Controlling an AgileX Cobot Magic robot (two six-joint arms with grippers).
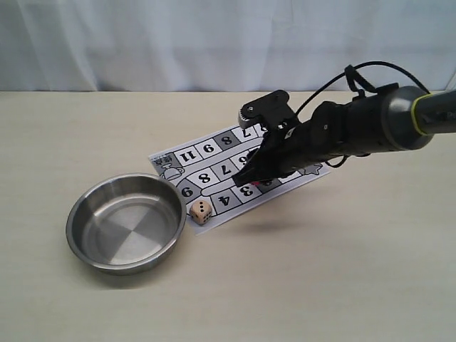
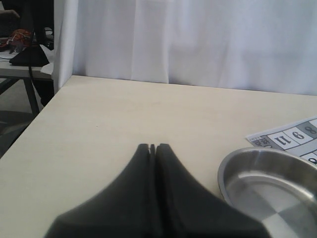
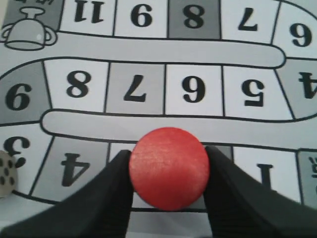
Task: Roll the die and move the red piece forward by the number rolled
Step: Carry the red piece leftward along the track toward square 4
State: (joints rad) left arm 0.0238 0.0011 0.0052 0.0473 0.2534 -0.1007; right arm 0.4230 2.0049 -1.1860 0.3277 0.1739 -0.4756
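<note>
My right gripper (image 3: 169,171) is shut on the red piece (image 3: 169,168), whose round top shows between the two black fingers (image 3: 106,196). It is held over the numbered game board (image 3: 193,91), above the square between the 4 and the 1. In the exterior view the right gripper (image 1: 255,174) is low over the board's near row and hides almost all of the piece. The die (image 1: 201,211) rests on the board's near corner beside the steel bowl (image 1: 73,214); the die (image 3: 6,168) also shows at the wrist view's edge. My left gripper (image 2: 153,147) is shut on nothing above bare table.
The paper board (image 1: 211,151) lies tilted at mid-table. The steel bowl's rim (image 2: 229,166) is close to the left gripper. A white curtain (image 1: 214,43) runs behind the table. Beyond the table's far corner stands another table's leg (image 2: 33,99).
</note>
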